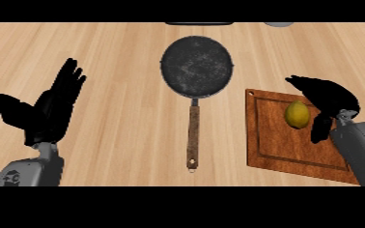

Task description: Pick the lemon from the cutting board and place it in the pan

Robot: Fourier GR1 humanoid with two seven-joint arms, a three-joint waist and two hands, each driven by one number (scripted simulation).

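A yellow lemon [297, 114] lies on the brown wooden cutting board [274, 142] at the right. My right hand [328, 99] hovers just right of and above the lemon, fingers curved over it and thumb hanging down beside it, not closed on it. The dark round pan [197, 66] sits in the middle of the counter with nothing in it, its wooden handle [192, 135] pointing toward me. My left hand [53, 104] rests open at the left, fingers up.
A dark object [200, 23] and a grey round object [279, 24] peek in at the far edge of the light wooden counter. Bare counter lies between the pan's handle and the board's left edge.
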